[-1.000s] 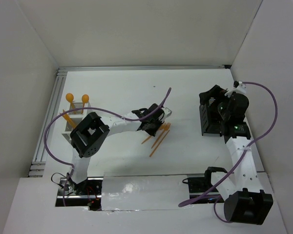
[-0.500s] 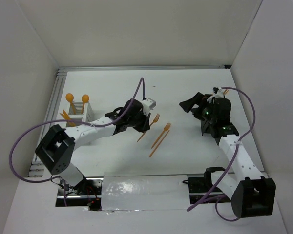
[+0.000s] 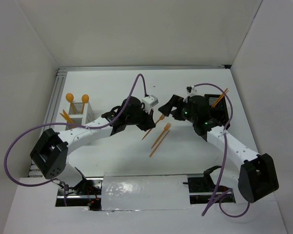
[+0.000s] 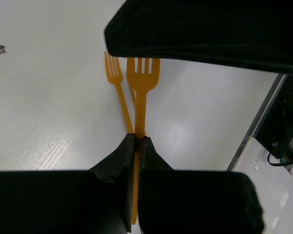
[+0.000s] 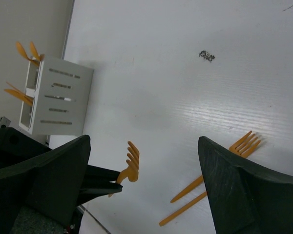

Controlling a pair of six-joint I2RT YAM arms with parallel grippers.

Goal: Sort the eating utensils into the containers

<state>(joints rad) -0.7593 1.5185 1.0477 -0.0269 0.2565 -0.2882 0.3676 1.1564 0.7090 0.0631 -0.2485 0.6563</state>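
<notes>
My left gripper is shut on the handle of an orange fork and holds it above the table, prongs pointing away. The fork also shows in the top view and the right wrist view. My right gripper is open and empty, its jaws spread wide on either side of that fork's head. Another fork and a plain knife lie on the table. The white caddy holds two spoons and other pieces. The black caddy holds two orange pieces.
White walls enclose the table on three sides. A metal rail runs along the left edge beside the white caddy. Purple cables loop over both arms. A small dark speck marks the table surface.
My right arm swung left from the black caddy to the middle, its jaws now around the held fork's head. My left gripper lifted the fork and moved slightly right.
</notes>
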